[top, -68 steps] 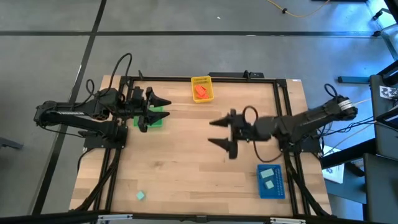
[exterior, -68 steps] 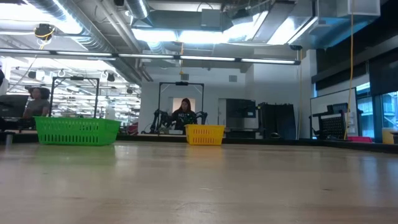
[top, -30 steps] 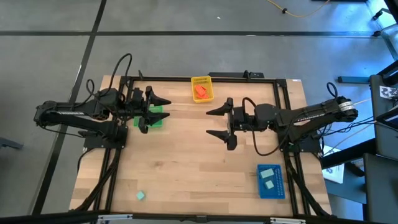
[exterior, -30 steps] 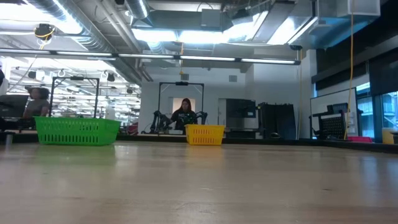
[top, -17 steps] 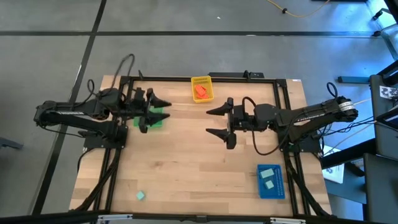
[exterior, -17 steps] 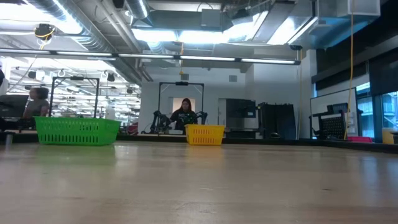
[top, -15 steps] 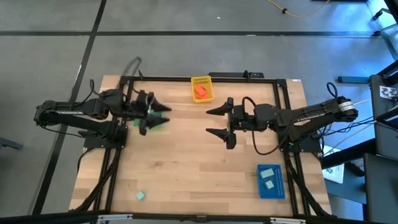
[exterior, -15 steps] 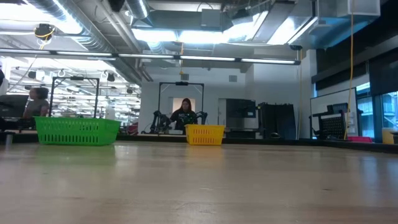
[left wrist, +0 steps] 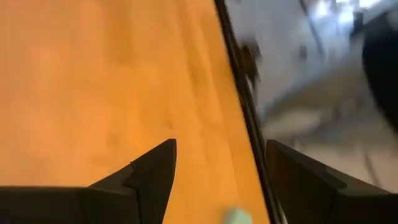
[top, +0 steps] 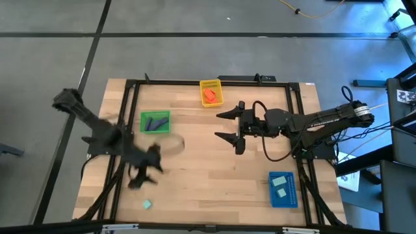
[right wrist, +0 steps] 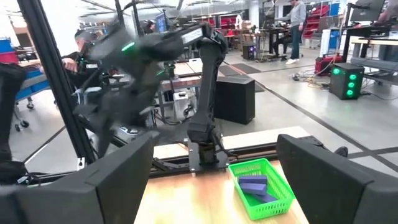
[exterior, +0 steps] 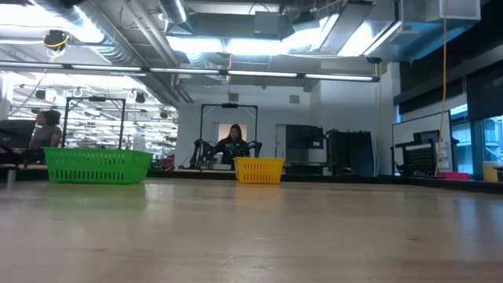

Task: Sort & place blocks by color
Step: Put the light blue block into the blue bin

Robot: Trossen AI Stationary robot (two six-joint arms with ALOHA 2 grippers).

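Bare wood table (top: 201, 162): left tool (top: 144, 170) seemingly apart (blurred), right tool (top: 229, 126) apart, no legible writing.

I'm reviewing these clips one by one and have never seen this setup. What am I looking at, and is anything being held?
Two robot arms work at a wooden table. One camera looks down from above, one looks level across the tabletop, and one sits on each wrist. The green tray holds purple blocks, the yellow tray orange ones, the blue tray mint ones. One mint block lies loose near the front edge. The left gripper, blurred, is near it and open. The right gripper hovers mid-table, open. Nothing is held.
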